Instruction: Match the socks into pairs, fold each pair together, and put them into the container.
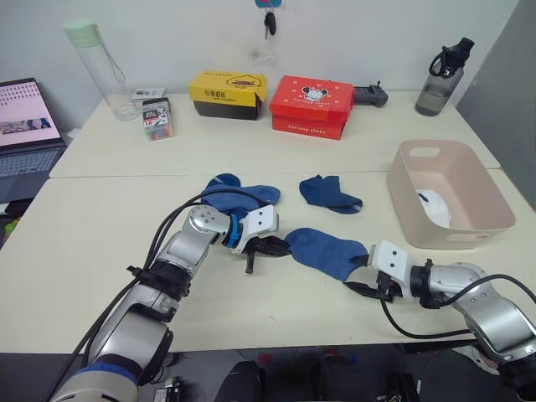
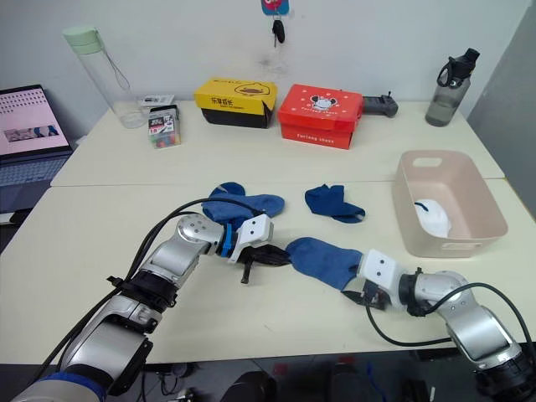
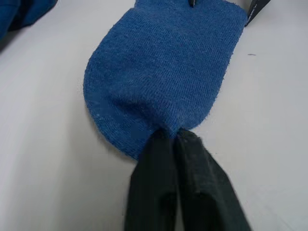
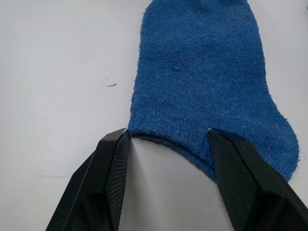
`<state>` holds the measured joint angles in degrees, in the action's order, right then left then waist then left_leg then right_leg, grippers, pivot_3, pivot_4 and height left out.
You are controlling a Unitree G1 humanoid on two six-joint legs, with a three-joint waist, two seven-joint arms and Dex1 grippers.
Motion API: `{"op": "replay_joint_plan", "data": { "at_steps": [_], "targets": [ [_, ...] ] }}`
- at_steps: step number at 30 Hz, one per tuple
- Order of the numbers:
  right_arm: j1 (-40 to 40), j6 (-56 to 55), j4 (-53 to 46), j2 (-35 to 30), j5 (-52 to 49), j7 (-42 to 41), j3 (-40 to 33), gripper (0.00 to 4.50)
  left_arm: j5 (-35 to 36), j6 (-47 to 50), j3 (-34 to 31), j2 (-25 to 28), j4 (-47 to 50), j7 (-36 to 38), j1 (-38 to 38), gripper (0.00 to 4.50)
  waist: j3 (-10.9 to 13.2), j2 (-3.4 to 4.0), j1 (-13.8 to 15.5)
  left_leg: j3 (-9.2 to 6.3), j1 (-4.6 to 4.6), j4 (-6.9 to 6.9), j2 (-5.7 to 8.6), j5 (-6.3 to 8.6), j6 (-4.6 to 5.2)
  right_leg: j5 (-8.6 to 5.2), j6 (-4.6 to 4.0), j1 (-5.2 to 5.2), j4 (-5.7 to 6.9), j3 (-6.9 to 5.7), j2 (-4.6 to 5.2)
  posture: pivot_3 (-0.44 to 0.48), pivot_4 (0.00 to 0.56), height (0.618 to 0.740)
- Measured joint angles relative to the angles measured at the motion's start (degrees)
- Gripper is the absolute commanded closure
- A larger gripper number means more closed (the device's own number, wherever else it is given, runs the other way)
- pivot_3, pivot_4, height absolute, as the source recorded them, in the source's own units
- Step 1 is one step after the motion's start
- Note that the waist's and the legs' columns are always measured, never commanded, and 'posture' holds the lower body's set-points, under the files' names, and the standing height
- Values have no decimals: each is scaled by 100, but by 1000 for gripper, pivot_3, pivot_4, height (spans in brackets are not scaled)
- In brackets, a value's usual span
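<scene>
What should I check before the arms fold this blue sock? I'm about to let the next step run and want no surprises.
1. Left gripper shut on one end of the flat blue sock: ok.
2. Right gripper gripping the other end: not ok; jaws open, edge between them.
3. Sock lying flat: ok.
4. A matching sock stacked with it: not ok; just the one sock.
5. Other blue socks lying apart from it: ok.
6. Container within reach, room inside: ok; it holds one white item.

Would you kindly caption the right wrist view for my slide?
Open right gripper straddling the near edge of a blue sock lying flat on the table.
</scene>
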<state>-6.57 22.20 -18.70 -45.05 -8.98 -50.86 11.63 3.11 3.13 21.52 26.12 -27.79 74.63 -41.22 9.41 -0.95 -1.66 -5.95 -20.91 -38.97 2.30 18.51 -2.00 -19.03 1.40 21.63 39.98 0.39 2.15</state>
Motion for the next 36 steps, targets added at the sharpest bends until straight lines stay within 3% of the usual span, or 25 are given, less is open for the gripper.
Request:
{"op": "replay_joint_plan", "data": {
  "at_steps": [3,9,13,17,24,28,31,36],
  "targets": [
    [-69,76,38,152,-11,-5,40,2530,-52,-73,5,-19,-61,4,-12,4500,-3,-5,0,-6,2,0,0,0,0,0,0,-4,0,-4,0,0,150,740],
    [-103,506,-191,316,-298,-37,13,4488,30,207,-18,44,80,259,-7,4500,-4,-4,0,-10,0,-1,1,0,-1,0,0,-4,-3,-6,2,0,150,740],
    [-100,816,-445,300,-560,-48,-122,4488,202,694,-59,316,573,584,138,4500,-4,-3,-17,-13,-1,0,-1,0,-1,0,0,-1,-1,-6,1,0,150,740],
    [-119,1555,-1094,264,-1177,-97,-371,4488,600,1452,-171,916,1500,1063,381,4500,-4,-3,-16,-19,-2,2,-1,0,-1,0,0,-1,-2,-7,1,0,150,740],
    [-151,3440,-2283,397,-2992,241,-764,4488,1789,3221,-233,2874,3507,1726,1335,4500,-2,0,-17,-38,0,7,-1,3,6,0,-1,-2,-4,-9,1,0,150,740],
    [-308,4477,-2430,661,-4021,777,-993,4488,2492,4185,-273,3460,4097,1732,1557,4500,-2,1,14,-42,3,4,3,13,22,0,-1,-15,-8,-14,5,0,150,740],
    [-395,5271,-2288,1044,-4510,1431,-1093,4488,2615,4797,-266,3249,4036,1494,1568,4500,-3,0,22,-44,6,3,4,13,24,0,-1,-19,-8,-19,4,0,150,740],
    [-839,5992,-1579,1706,-4569,2409,-1160,4488,2309,5070,75,2179,2925,845,830,4500,-3,-3,7,-42,2,0,7,12,23,0,-1,-10,0,-20,2,0,150,740]
  ]
}}
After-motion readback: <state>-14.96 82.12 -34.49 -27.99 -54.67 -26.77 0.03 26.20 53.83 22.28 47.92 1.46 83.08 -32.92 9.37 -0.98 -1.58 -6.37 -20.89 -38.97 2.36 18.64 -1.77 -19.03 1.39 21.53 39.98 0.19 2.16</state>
